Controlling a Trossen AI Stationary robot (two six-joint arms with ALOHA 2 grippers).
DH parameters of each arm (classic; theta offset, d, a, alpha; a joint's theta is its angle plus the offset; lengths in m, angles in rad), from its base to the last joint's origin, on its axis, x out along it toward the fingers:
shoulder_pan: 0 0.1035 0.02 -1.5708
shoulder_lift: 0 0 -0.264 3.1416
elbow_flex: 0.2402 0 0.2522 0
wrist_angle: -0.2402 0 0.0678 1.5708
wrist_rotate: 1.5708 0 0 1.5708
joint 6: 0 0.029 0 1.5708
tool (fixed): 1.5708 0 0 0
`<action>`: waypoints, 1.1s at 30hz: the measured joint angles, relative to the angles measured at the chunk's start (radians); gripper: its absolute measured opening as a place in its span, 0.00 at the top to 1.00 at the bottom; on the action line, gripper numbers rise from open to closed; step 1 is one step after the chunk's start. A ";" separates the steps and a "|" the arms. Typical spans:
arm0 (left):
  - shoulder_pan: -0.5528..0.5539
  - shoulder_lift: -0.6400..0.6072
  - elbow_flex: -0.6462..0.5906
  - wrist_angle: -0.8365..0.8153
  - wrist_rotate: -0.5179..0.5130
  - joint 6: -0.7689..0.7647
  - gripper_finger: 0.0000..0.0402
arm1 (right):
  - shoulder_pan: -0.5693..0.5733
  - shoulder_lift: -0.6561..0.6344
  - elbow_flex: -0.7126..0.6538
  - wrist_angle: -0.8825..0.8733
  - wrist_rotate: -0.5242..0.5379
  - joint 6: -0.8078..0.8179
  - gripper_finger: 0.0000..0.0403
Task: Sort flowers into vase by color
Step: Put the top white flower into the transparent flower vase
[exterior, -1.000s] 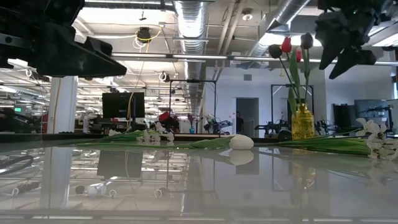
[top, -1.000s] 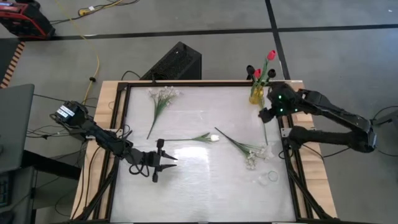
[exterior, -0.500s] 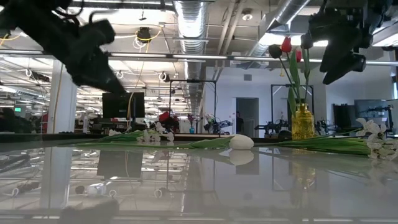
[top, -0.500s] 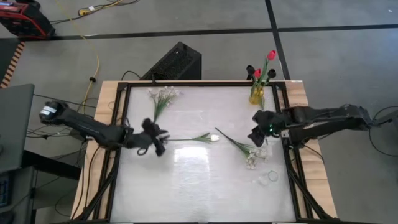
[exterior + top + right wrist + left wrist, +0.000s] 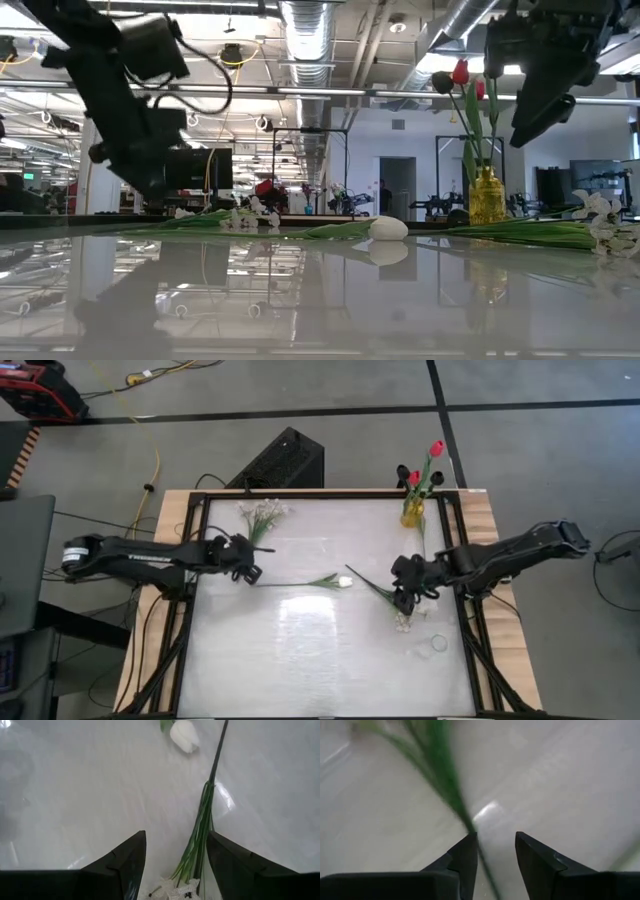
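Jaws parted on both arms, nothing held; each has swung in over a flower within the last second.

Left gripper [image 5: 243, 559] moved from the table's near-left up to the stem of the far-left sprig [image 5: 258, 523], whose stem runs just beside one finger. Right gripper [image 5: 405, 582], part open, left the vase [image 5: 412, 512] and hangs over the right sprig [image 5: 398, 603], stem between its fingers. 2 pickups look imminent; the white tulip [image 5: 343, 581] lies mid-table.
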 joint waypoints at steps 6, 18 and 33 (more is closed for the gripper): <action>0.106 0.087 -0.049 0.094 0.014 0.030 0.62 | 0.031 0.014 0.000 0.002 0.000 -0.001 0.42; 0.149 0.228 -0.080 0.260 0.043 0.072 0.60 | 0.044 0.014 0.000 0.040 0.004 -0.003 0.42; 0.100 0.226 -0.086 0.358 0.037 0.092 0.97 | 0.071 0.014 0.000 0.189 0.007 -0.046 0.42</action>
